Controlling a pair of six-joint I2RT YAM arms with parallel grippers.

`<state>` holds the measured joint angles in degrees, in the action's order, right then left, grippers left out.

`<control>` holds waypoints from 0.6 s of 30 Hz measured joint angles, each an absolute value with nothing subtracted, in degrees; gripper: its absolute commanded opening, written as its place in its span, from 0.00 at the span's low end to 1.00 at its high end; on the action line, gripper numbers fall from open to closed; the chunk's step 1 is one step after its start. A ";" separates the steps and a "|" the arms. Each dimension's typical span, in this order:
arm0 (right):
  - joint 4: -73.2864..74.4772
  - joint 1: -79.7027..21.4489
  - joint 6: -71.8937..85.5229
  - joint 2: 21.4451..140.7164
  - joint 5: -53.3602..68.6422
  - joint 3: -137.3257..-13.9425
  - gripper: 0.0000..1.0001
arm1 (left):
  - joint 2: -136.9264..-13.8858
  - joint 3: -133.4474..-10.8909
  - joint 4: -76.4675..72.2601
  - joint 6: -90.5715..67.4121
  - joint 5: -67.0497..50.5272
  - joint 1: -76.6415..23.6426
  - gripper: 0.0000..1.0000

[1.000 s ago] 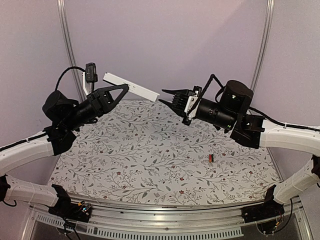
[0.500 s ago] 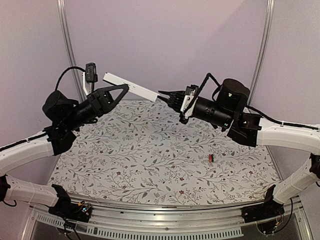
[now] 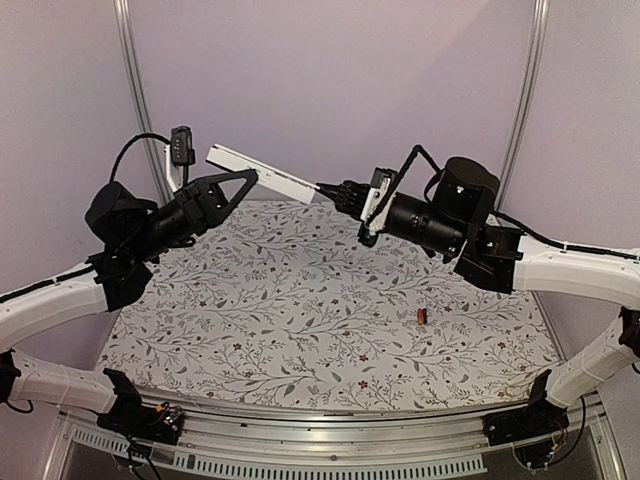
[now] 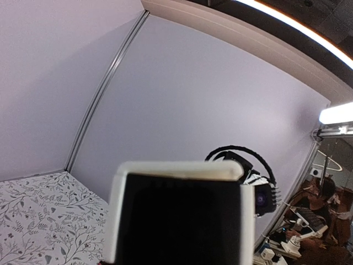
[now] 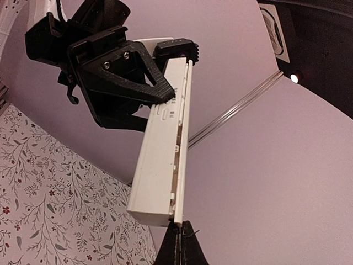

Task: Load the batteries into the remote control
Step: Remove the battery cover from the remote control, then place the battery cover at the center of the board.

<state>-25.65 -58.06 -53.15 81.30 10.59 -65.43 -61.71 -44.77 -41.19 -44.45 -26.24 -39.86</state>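
Since a second ago my right gripper (image 3: 326, 188) has slid leftward and drawn its fingers together. Its tips are now pressed shut, meeting the free end of the remote control (image 3: 268, 174). The remote control is held up in the air, well above the table (image 3: 300, 300). It slopes down from its far-left end toward the right arm. My left gripper (image 3: 251, 176) pinches it across its width, closer to the left end than the right.

On the right wrist camera the closed black tips sit at the bottom corner of the white bar, right by the seam along its edge. I cannot tell whether they are in the seam or only touching it. The left wrist camera shows the remote end-on, dark-faced with a white rim.

Two batteries, one red-orange and one black, lie on the flowered cloth, on the right side, well apart from both grippers.
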 measured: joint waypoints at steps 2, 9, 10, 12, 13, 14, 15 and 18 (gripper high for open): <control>-25.56 -57.89 -52.18 81.30 10.13 -65.58 0.00 | -61.71 -44.49 -41.17 -44.14 -26.20 -39.86 0.00; -25.74 -56.42 -45.95 81.28 8.45 -67.72 0.00 | -61.71 -42.44 -39.66 -43.31 -25.98 -39.72 0.00; -25.71 -56.14 -44.64 81.28 7.75 -68.05 0.00 | -61.71 -42.26 -39.55 -43.22 -25.93 -39.70 0.00; -25.61 -55.59 -42.57 81.28 6.83 -68.55 0.00 | -61.71 -41.98 -39.29 -43.05 -25.67 -39.64 0.00; -25.28 -55.11 -41.15 81.28 6.22 -68.93 0.00 | -61.71 -41.82 -39.27 -42.92 -25.47 -39.55 0.00; -25.19 -54.43 -39.46 81.28 5.69 -69.12 0.00 | -61.67 -41.63 -39.18 -42.78 -25.23 -39.48 0.00; -24.77 -53.74 -37.71 81.28 5.15 -69.30 0.00 | -61.56 -41.47 -39.00 -42.61 -25.04 -39.46 0.00; -21.65 -50.68 -30.09 81.28 4.14 -70.17 0.00 | -60.40 -40.60 -38.17 -41.58 -24.51 -39.31 0.00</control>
